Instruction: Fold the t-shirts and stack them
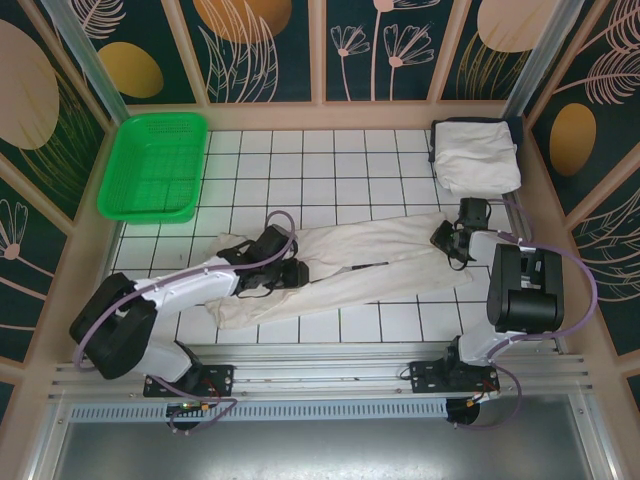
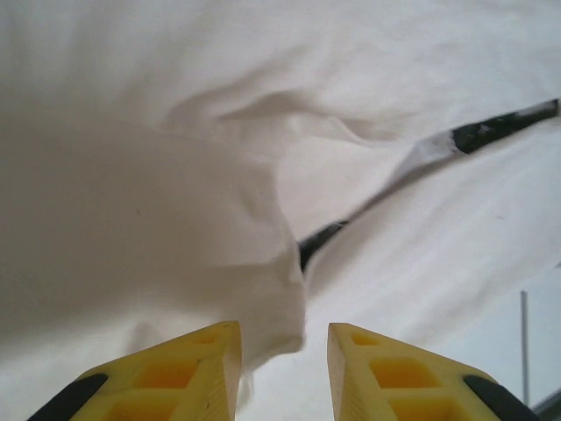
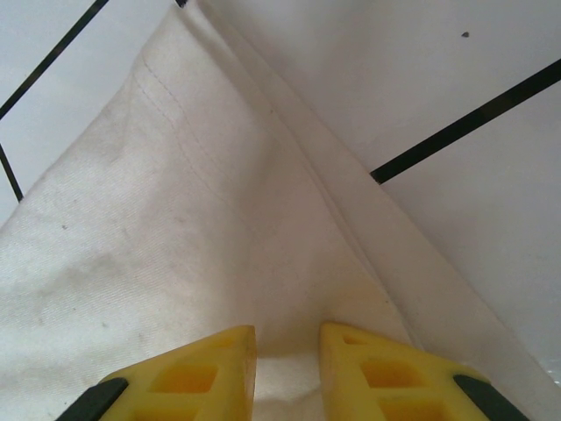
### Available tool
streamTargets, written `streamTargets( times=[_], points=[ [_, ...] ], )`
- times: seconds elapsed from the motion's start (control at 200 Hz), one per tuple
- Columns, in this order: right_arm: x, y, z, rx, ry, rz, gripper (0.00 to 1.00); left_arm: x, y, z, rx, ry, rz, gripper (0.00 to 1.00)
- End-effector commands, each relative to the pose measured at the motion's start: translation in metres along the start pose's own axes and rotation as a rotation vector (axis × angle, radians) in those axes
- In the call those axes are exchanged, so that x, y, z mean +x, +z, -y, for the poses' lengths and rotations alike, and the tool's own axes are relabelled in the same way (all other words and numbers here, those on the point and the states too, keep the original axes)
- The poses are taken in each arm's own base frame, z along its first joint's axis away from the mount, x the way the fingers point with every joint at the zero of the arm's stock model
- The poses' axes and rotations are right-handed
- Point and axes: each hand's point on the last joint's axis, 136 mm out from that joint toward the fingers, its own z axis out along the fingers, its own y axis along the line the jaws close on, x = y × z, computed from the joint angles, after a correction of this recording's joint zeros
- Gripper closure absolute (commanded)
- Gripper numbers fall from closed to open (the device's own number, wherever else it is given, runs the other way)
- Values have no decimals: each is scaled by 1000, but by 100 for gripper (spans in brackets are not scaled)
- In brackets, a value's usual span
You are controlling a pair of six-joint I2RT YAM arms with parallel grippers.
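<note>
Green basket (image 1: 152, 170) sits at the far-left corner of the tiled table (image 1: 340, 180).

Left gripper (image 1: 292, 272) is just above the left part of the spread shirt (image 1: 370, 260), which lies as a long band across the middle of the table, from near-left up to mid-right. On the left wrist cam the gripper (image 2: 282, 326) has a gap between its yellow fingers (image 2: 206, 351), and a loose fold of the shirt (image 2: 175, 219) hangs into that gap. Can't tell if it's pinched or just lying there.

Right gripper (image 1: 447, 240) is at the shirt's right end. On the right wrist cam its jaws (image 3: 287, 329) are partly open over the cloth (image 3: 175, 246), with the hem lines converging into the gap.

Folded shirt (image 1: 477, 155) lies at the far-right corner, apart from the spread one.
</note>
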Motion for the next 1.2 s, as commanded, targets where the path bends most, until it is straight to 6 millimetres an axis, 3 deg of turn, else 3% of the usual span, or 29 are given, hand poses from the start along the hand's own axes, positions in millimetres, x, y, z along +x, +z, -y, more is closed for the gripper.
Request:
streamTargets(
  times=[0.0, 0.095, 0.235, 0.36, 0.425, 0.495, 0.661, 0.771, 0.851, 0.966, 1.056, 1.196],
  points=[
    [13, 2, 15, 38, 8, -37, 73, 23, -2, 18, 91, -36, -37, 67],
    [10, -7, 8, 19, 6, -18, 73, 26, -10, 20, 133, -41, -15, 63],
    [3, -28, -20, -30, -34, 44, 73, -3, -31, -1, -1, -45, 111, 49],
    [0, -37, -52, -77, -82, 95, 69, -38, -34, -44, -78, -155, 182, 49],
    [8, -29, -71, -154, -96, 55, 68, -55, -32, -71, -144, -212, 217, 49],
    [16, -17, -84, -205, -114, -1, 68, -72, -25, -86, -186, -226, 234, 49],
    [21, 10, -39, -26, -68, -34, 68, -85, 12, -117, -262, -260, 148, 57],
    [21, 11, -13, 15, -18, -44, 68, -93, 32, -131, -299, -252, 118, 57],
    [21, 7, -6, 36, -13, -41, 67, -101, 46, -146, -339, -249, 97, 57],
    [37, 0, -13, 29, -17, -77, 65, -141, 66, -148, -349, -214, 111, 62],
    [72, -7, -29, 17, -78, -153, 64, -177, 81, -138, -330, -164, 148, 61],
    [114, -31, -22, 83, -115, -215, 63, -252, 94, -116, -316, -94, 206, 58]
  ],
)
